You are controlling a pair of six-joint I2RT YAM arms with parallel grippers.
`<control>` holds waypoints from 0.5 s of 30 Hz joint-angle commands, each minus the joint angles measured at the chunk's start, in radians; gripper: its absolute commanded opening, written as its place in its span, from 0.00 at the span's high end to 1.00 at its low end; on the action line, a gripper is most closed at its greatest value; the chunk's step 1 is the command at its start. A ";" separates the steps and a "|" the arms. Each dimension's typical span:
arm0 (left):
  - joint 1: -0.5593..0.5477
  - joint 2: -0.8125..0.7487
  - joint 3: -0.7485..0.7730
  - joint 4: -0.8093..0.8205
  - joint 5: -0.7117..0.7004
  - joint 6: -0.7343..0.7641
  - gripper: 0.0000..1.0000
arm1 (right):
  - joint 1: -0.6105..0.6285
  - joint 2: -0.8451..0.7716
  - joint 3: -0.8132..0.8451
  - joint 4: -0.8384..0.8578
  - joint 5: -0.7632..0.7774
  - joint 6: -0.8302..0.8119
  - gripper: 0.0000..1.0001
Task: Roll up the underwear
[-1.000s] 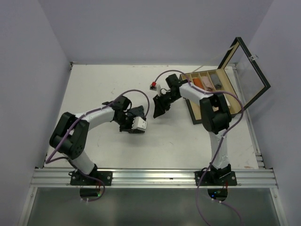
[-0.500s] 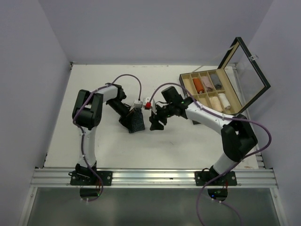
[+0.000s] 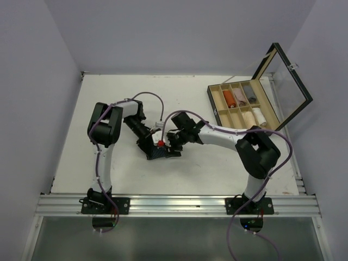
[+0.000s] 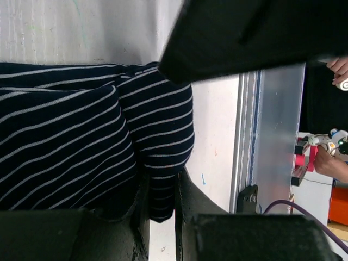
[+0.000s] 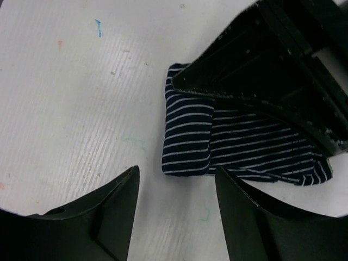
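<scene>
Left side first: my left gripper [image 4: 162,202] is clamped down on the navy striped underwear [image 4: 81,141], a fold of the cloth pinched between my two dark fingers [image 4: 187,209] at the bottom of the left wrist view. How far the fabric runs past them I cannot say, since it is cut off by the frame's left edge and lost in shadow under my own fingers. A big blurred black shape fills the top right of that view, too close and soft to name with certainty, and an aluminium rail [image 4: 272,136] stands behind it. Over to the right: my right gripper [image 5: 176,175] hangs just above the table [image 5: 65,98] with its jaws spread wide and nothing between them, one finger on either side of the garment's near edge. Below it the underwear lies on the white surface as a folded bundle, its far part covered by the black body of my left gripper. From above, the two grippers meet mid-table, almost nose to nose, with only a small patch of stripes showing beneath them. Off to the right sits the wooden box [image 3: 213,111], its glass lid [image 3: 288,76] propped open; the rolls in its compartments are too small to tell apart.
</scene>
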 commanded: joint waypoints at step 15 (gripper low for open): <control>-0.006 0.023 -0.024 0.197 -0.189 -0.033 0.78 | 0.071 0.165 0.077 0.008 -0.001 -0.117 0.79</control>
